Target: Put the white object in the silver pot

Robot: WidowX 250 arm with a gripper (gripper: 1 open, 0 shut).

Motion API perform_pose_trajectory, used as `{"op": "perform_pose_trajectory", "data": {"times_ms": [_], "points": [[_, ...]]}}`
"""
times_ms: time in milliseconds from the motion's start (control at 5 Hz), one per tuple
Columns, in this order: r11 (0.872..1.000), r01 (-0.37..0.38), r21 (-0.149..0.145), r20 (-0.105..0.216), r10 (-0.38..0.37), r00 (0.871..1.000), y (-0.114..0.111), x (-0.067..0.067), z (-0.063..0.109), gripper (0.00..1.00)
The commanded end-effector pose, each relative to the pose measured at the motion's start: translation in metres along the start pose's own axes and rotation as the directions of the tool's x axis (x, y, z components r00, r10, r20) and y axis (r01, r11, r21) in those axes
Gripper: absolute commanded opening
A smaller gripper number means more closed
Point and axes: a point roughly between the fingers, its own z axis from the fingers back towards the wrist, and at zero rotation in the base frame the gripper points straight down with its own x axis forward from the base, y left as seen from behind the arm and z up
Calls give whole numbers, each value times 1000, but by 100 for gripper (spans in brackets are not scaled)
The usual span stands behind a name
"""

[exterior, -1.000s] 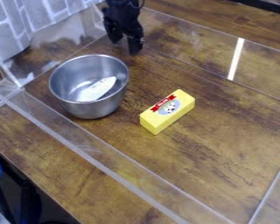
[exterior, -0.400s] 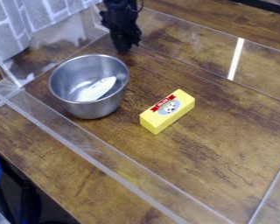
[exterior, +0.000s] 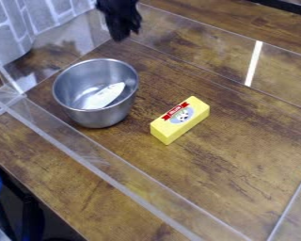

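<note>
The small white object [exterior: 106, 94] lies slanted inside the silver pot [exterior: 95, 91], wide end lower left, while the hand [exterior: 119, 29] is pinched together, holding nothing.

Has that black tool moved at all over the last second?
Yes. The tool has pulled up and away toward the picture's top edge, farther from the silver pot.

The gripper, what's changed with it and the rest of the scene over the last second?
The gripper closed its fingers on nothing and pulled up and away toward the top edge of the view. The white object stayed inside the silver pot, and the yellow block stayed beside it.
</note>
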Motion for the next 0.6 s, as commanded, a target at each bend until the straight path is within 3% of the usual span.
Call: {"op": "perform_pose_trajectory", "data": {"times_ms": [0, 200, 400], "points": [[999, 8, 44, 59, -11, 998, -2, -5, 50, 0], [999, 4, 37, 33, -5, 999, -6, -26, 53, 0], [1000, 0, 26, 2, 0, 1000, -4, -38, 36, 0]]}}
